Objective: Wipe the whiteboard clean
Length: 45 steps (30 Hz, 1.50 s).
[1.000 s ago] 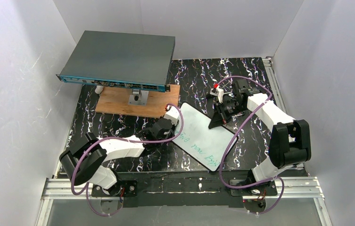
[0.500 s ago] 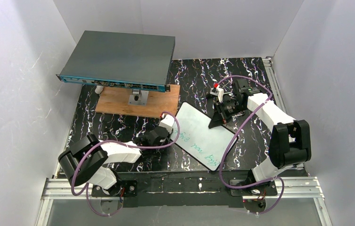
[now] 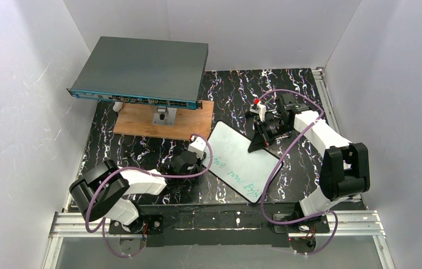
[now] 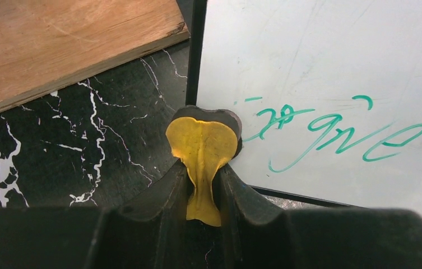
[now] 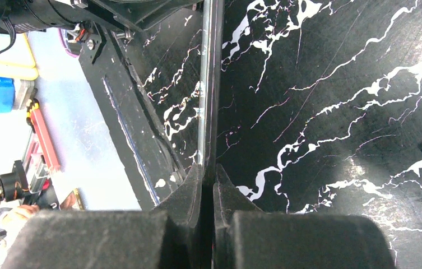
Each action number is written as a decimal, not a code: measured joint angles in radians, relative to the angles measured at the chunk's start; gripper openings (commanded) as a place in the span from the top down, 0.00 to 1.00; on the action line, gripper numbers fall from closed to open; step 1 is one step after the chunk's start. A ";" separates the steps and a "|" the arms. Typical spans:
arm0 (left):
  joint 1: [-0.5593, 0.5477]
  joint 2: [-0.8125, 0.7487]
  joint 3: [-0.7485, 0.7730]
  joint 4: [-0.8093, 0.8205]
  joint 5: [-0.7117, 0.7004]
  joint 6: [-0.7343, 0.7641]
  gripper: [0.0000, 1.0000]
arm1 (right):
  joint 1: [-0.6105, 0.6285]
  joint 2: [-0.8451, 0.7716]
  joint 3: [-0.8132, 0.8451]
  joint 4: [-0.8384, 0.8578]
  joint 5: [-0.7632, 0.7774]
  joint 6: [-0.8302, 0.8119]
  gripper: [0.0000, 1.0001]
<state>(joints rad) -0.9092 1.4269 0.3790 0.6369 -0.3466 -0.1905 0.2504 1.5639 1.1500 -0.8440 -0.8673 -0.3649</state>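
Overall, white walls (image 3: 23,112) enclose a black, white-veined tabletop (image 3: 236,89) bearing the whiteboard (image 3: 242,159).

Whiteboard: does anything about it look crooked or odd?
Yes. The whiteboard sits turned diagonally on the table, its far edge pinched in the right gripper. Green writing runs only along its near side; nothing looks damaged.

Two grippers: left gripper (image 4: 203,174) and right gripper (image 5: 208,180) — one whiteboard (image 3: 241,159), one wooden plank (image 3: 141,120), one grey box (image 3: 141,67), one yellow eraser (image 4: 202,147) between the left fingers.
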 measured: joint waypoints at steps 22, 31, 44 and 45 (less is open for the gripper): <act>0.013 0.109 0.245 -0.143 0.109 0.120 1.00 | -0.026 0.000 0.026 0.010 0.034 0.027 0.99; 0.000 0.037 0.245 -0.079 0.220 0.078 1.00 | 0.007 0.008 0.026 0.008 0.019 0.013 0.99; -0.008 -0.002 0.100 -0.026 0.062 -0.053 1.00 | 0.013 0.016 0.025 0.005 0.009 0.004 0.99; -0.008 -0.004 0.092 -0.038 0.040 -0.068 1.00 | 0.013 0.016 0.025 0.004 0.008 0.003 0.99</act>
<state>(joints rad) -0.9173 1.4227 0.4709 0.5987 -0.3069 -0.2581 0.2638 1.5803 1.1751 -0.8398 -0.8589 -0.3614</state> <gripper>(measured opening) 0.214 0.085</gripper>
